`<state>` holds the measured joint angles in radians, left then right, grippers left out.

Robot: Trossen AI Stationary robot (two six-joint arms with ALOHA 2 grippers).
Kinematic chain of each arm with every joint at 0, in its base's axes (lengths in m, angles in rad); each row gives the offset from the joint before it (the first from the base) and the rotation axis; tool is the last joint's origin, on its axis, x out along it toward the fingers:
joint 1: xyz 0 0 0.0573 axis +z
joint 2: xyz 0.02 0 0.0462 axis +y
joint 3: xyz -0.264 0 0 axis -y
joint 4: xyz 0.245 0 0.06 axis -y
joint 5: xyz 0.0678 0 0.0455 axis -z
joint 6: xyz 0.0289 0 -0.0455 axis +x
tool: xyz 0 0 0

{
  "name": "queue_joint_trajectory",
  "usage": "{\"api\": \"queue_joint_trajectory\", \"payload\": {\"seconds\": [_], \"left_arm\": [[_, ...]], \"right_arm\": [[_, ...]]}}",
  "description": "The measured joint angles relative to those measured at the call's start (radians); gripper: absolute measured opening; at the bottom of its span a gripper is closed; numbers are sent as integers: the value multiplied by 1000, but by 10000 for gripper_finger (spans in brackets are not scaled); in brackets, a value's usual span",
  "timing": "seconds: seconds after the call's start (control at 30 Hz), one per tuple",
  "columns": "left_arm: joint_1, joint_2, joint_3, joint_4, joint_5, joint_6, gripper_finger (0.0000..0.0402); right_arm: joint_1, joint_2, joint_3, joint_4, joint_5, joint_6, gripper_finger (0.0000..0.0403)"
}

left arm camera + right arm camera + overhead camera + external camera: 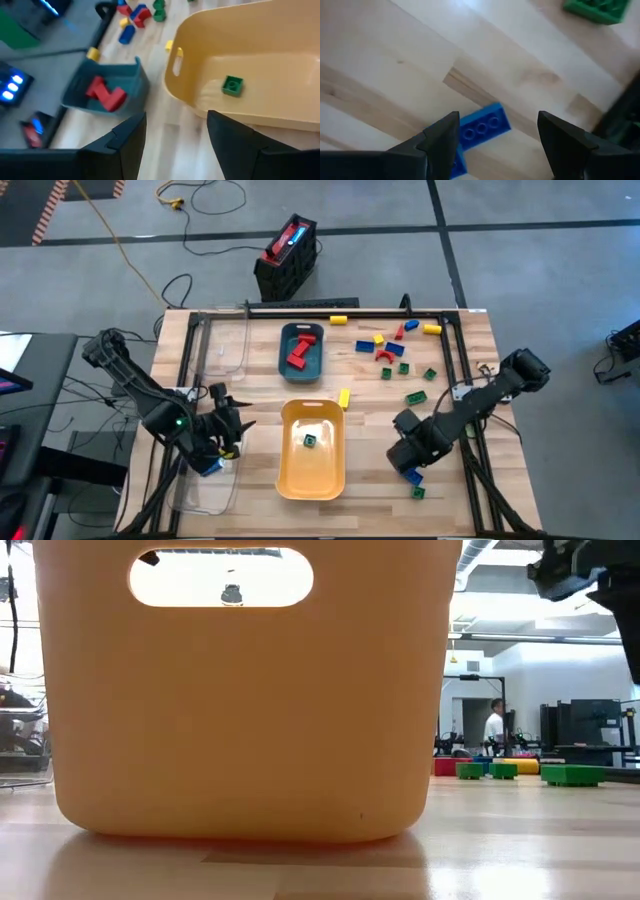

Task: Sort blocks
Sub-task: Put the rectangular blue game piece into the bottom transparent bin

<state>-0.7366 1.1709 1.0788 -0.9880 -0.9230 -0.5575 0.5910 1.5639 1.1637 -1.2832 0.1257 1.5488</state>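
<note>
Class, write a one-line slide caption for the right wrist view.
Open right gripper poised above a blue block on the wooden table.

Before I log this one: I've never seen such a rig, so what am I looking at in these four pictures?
Two dark robot arms work at a wooden table. One picture looks straight down, one sits at tabletop level in front of the yellow tray, and two come from cameras on the wrists. The yellow tray holds one green block; the teal tray holds red blocks. More blocks lie scattered on the table. The left gripper hovers open beside the yellow tray, holding nothing. The right gripper is open just above a blue block, not gripping it.
</note>
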Motion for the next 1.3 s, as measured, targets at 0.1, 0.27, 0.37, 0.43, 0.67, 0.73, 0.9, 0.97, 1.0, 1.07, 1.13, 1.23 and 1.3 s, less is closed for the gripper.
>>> {"api": "queue_joint_trajectory", "payload": {"seconds": [0.1,0.27,0.37,0.43,0.67,0.73,0.9,0.97,1.0,1.07,1.13,1.23,1.3], "left_arm": [[-3,0,-47,22,-35,123,203],[-2,0,-107,113,-31,248,203],[-2,0,-112,155,-24,262,203],[-3,0,-112,156,-23,252,203],[-3,0,-112,148,52,200,203],[-3,0,-112,147,70,185,203],[-3,0,-113,147,81,143,203],[-3,0,-113,147,81,133,203],[-3,0,-113,147,81,129,203],[-3,0,-113,147,81,125,203],[-3,0,-113,147,81,124,203],[-3,0,-113,148,81,115,203],[-3,0,-113,147,81,107,203]], "right_arm": [[34,1,-23,52,-22,-33,276],[84,0,0,118,-125,-387,276],[83,-1,12,86,-137,-596,276],[82,1,9,79,-135,-804,276],[75,63,-11,72,-127,-1271,276],[73,91,-11,60,-124,-1342,276],[66,143,-11,42,-123,-1487,276],[62,160,-12,42,-123,-1536,276],[62,166,-13,42,-122,-1561,276],[61,176,-14,31,-119,-1598,276],[59,178,-25,35,-119,-1619,276],[54,178,-49,61,-119,-1635,276],[54,178,-64,88,-119,-1644,276]]}}
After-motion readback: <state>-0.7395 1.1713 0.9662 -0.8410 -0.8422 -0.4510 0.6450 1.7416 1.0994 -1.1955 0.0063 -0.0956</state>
